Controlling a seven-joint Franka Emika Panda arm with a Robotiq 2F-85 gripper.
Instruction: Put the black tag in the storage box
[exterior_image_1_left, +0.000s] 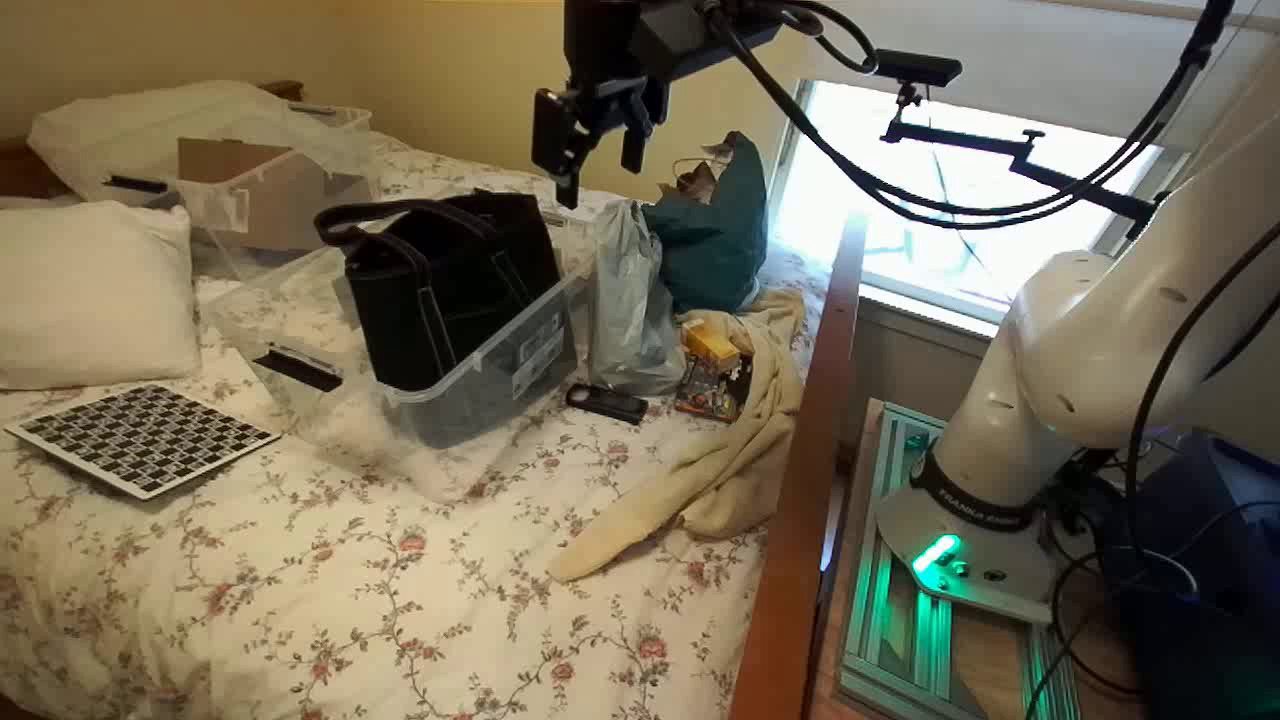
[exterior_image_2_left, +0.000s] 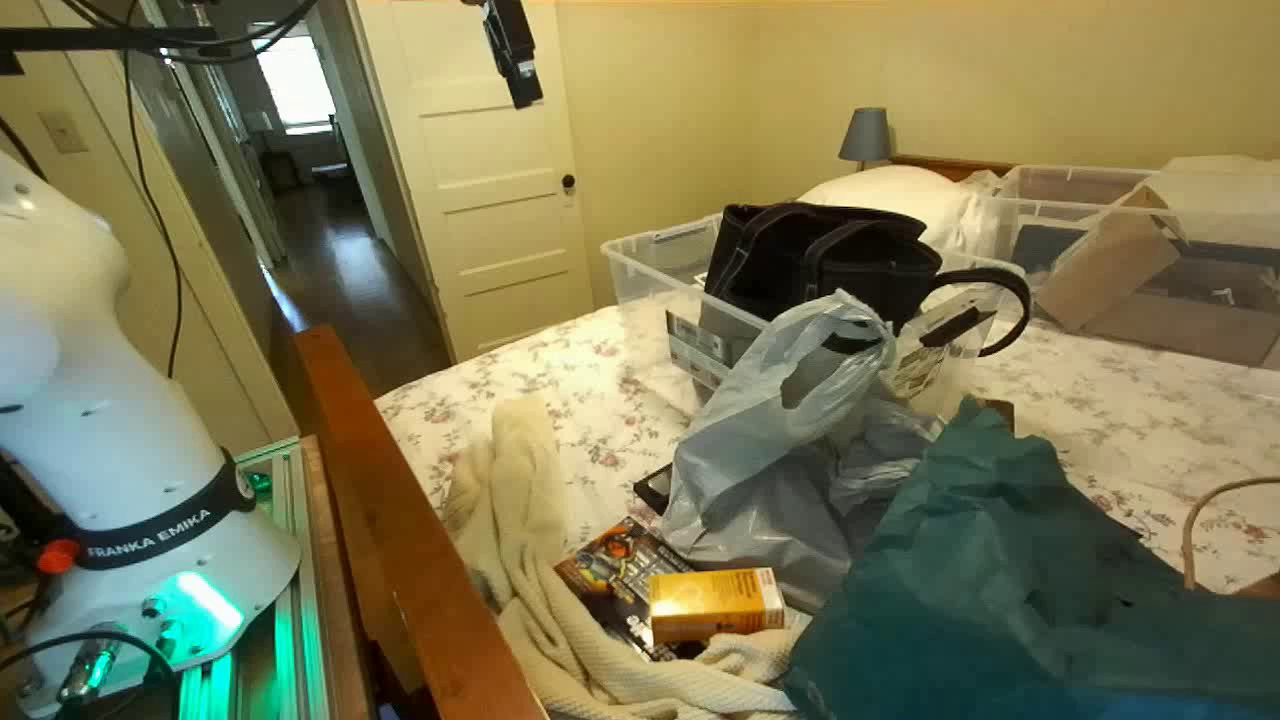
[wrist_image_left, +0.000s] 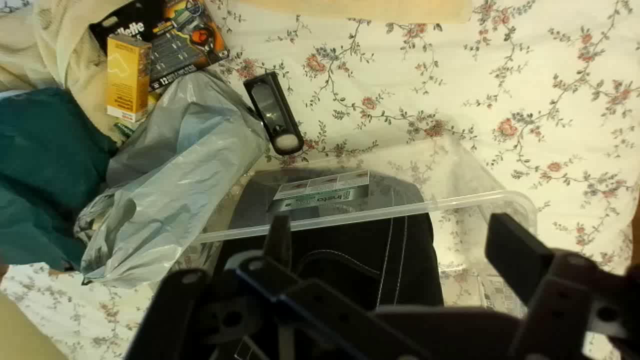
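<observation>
The gripper (wrist_image_left: 395, 239) hangs over the bed (exterior_image_1_left: 450, 595), its two fingers spread. One storage box (exterior_image_1_left: 470, 408) holds one black bag (exterior_image_1_left: 460, 300); I cannot tell where the black tag is. In an exterior view, one checkerboard (exterior_image_1_left: 145, 440) lies left of the box; two bags stand to the right, a grey bag (exterior_image_1_left: 625, 320) and, farther, a teal bag (exterior_image_1_left: 715, 240). One black bar (exterior_image_1_left: 606, 403) and two packs, a yellow pack (exterior_image_1_left: 711, 345) partly over a dark pack (exterior_image_1_left: 706, 390), lie near the grey bag.
</observation>
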